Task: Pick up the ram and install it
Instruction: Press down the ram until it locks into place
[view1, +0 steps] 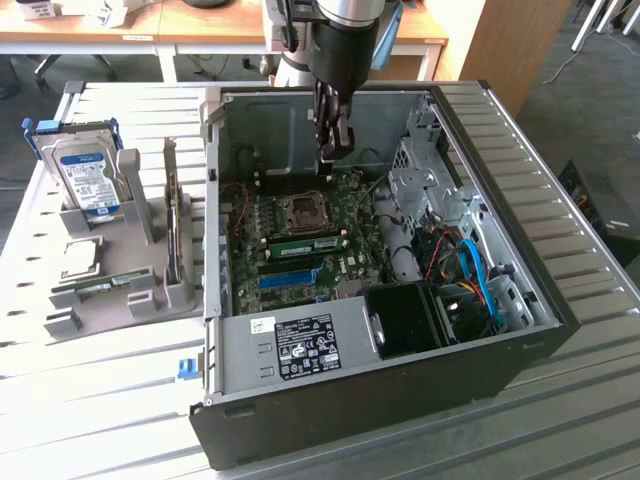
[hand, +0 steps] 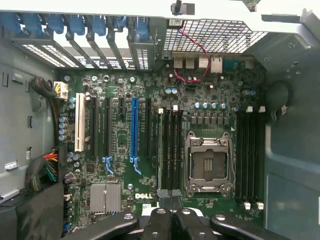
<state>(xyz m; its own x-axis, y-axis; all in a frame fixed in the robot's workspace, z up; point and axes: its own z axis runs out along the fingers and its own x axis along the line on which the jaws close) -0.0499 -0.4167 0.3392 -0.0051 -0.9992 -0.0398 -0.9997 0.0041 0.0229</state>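
1. The robot arm's pincer (view1: 334, 150) hangs inside the open computer case (view1: 520, 250) at upper centre of the exterior view, its fingers drawn fully together just above the motherboard (view1: 300, 240).
2. A ram stick (view1: 306, 243), green with a pale label, lies across the board at the middle of the exterior view, just below the empty processor socket (view1: 302, 210) and apart from the pincer; whether it is seated in its slot cannot be told.
3. In the wrist view the black fingers (hand: 165, 225) meet at bottom centre, over the near ends of the dark memory slots (hand: 170, 150) beside the socket (hand: 207, 162). Nothing is pinched between them.
4. At the exterior view's left, a grey holder (view1: 130, 290) on the slatted metal surface (view1: 100, 400) carries a hard drive (view1: 88, 180) with a blue-white label, a square silver processor chip (view1: 82, 258) and another green stick (view1: 100, 287) lying low in its tray.
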